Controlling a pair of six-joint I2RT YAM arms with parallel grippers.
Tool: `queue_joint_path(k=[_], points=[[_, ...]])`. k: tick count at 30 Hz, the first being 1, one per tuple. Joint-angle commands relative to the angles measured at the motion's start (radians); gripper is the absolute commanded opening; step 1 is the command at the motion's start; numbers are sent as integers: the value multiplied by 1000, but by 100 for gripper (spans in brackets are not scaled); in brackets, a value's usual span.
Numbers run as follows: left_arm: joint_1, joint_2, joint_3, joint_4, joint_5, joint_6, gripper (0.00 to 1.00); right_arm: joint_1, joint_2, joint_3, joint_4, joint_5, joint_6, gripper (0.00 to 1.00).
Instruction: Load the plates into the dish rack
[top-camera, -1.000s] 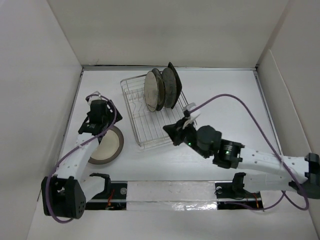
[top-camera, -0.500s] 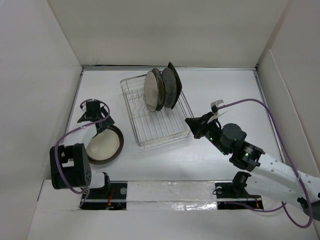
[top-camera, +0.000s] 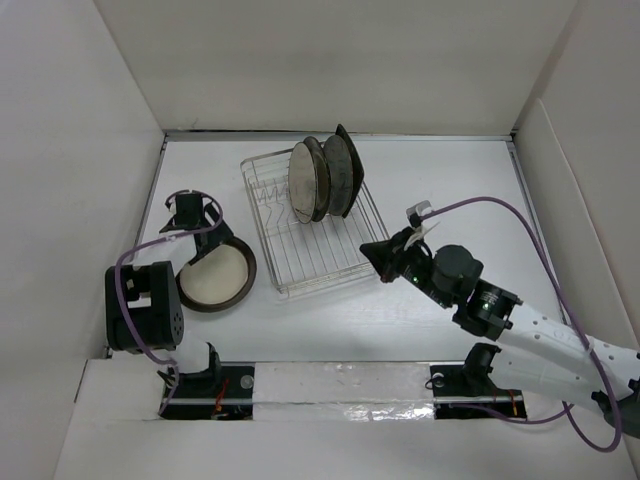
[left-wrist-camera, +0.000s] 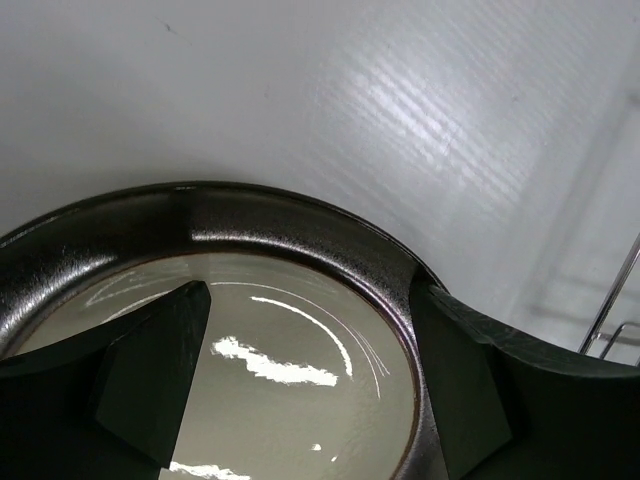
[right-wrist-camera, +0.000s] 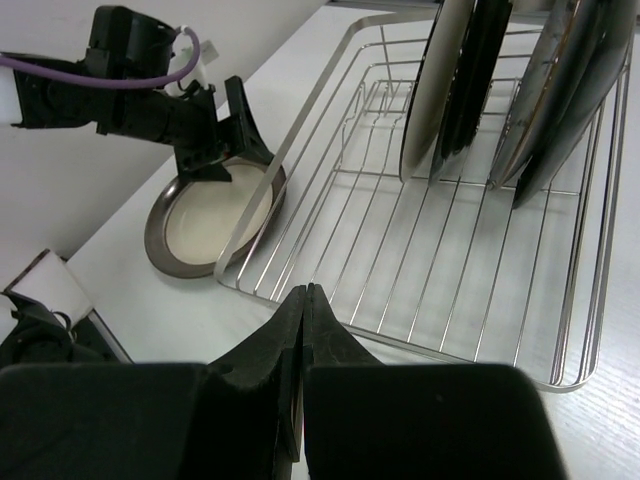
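Top external view: at far left, the left gripper (top-camera: 213, 238) gapes wide over the far rim of a brown-rimmed cream plate (top-camera: 212, 282) lying flat on the table (top-camera: 450, 180) — nothing held. Just right of it, the dish rack (top-camera: 318, 255) carries the other plates (top-camera: 322, 178) upright at its far end. Rightmost, the right gripper (top-camera: 376, 250) hovers by the rack's near corner, fingers pressed together and empty.

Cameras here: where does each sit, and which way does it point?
Top external: fixed above and behind the arms, looking down on the table; shows left arm, right arm, dish rack.
Left wrist: on the left arm, looking down past the open left end effector onto the brown-rimmed plate.
Right wrist: on the right arm, looking over the shut right end effector, across the rack and its standing plates, toward the left arm.
Shared: top and right wrist both show the rack, that plate and the left arm.
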Motion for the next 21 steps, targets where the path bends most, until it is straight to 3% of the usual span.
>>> queue_joint_path(k=[1, 5, 13, 17, 21], points=[[-1, 41, 72, 55, -60, -23, 79, -5, 1, 11, 50, -27, 2, 0], [8, 152, 163, 83, -192, -18, 79, -5, -2, 11, 46, -19, 1, 0], [78, 259, 319, 131, -287, 13, 79, -5, -12, 6, 44, -5, -4, 0], [149, 275, 402, 134, -252, 8, 79, -5, -5, 8, 46, -13, -5, 0], [149, 204, 444, 114, -165, 7, 73, -5, -5, 5, 47, -7, -5, 0]])
